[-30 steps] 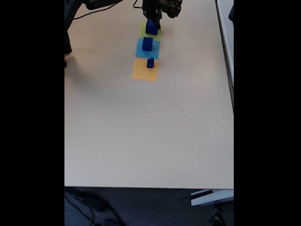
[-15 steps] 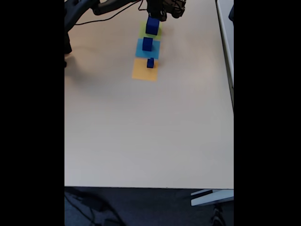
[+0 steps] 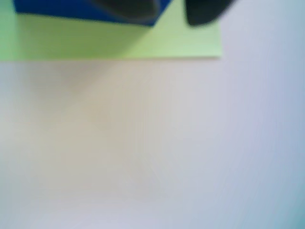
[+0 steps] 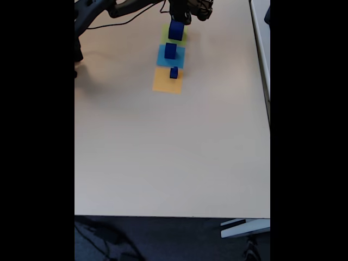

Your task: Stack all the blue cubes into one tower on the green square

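While arm reaches in from top-left | claw (image 4: 179, 16) over biggest cube (image 4: 175, 30) | grip unclear

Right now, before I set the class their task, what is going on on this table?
A robot arm is working at the far end of the table. Its end effector hovers over the largest blue cube, which sits on the green square. A middle cube stands on the light-blue square, and the smallest cube on the orange square. No tower is stacked yet. Whether the end effector is open is unclear.
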`<action>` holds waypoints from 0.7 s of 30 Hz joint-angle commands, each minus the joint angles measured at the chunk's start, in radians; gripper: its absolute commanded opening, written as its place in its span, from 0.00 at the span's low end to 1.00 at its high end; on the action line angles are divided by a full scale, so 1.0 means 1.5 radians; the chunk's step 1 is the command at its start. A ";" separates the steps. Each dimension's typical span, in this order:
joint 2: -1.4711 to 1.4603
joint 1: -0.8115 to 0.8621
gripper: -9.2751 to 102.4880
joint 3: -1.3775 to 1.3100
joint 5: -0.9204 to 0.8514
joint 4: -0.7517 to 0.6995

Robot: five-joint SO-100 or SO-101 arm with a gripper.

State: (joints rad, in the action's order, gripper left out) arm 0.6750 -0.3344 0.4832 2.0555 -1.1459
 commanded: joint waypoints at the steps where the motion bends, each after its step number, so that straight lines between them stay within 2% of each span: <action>1: 0.011 -0.002 0.08 -0.041 -0.007 0.013; 21: -0.007 -0.015 0.08 -0.038 0.008 0.015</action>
State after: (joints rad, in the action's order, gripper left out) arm 0.6412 -0.3528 0.4832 2.0647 -1.1459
